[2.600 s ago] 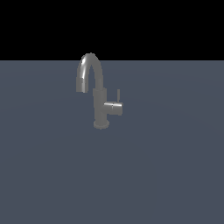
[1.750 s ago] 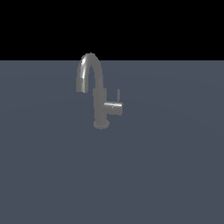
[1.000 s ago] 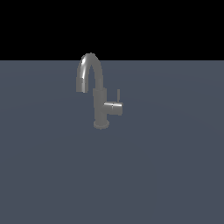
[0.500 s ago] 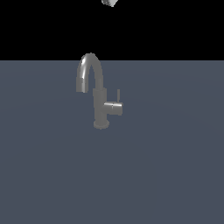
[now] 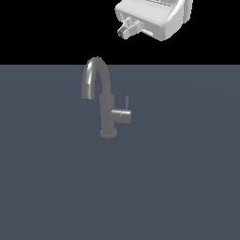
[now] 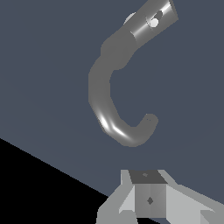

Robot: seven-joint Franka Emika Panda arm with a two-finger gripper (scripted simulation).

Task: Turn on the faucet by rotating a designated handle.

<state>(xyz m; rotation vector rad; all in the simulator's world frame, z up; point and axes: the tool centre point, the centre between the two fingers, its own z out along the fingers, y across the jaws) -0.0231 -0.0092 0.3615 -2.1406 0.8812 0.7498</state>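
Gripper (image 5: 127, 29) hangs well above the faucet (image 5: 107, 108), can't tell if it's open; that stiff, slick handle (image 5: 123, 114) probably wants pushing at its thin pin.

- One dark grey metallic faucet (image 5: 107, 110), upright cylindrical body on a round base; also seen in the wrist view (image 6: 114, 78).
- One tall arched gooseneck spout (image 5: 95, 75) on that faucet; no second outlet seen.
- One short horizontal grey cylinder handle (image 5: 123, 115) on the body's side, toward the exterior view's right.
- One thin straight lever pin (image 5: 126, 102) standing up from the handle's tip.
- One white robot gripper (image 5: 127, 29) at the top edge of the exterior view; its housing also shows in the wrist view (image 6: 150, 199).
- One flat slate-grey tabletop surface (image 5: 187, 187) carrying the faucet.
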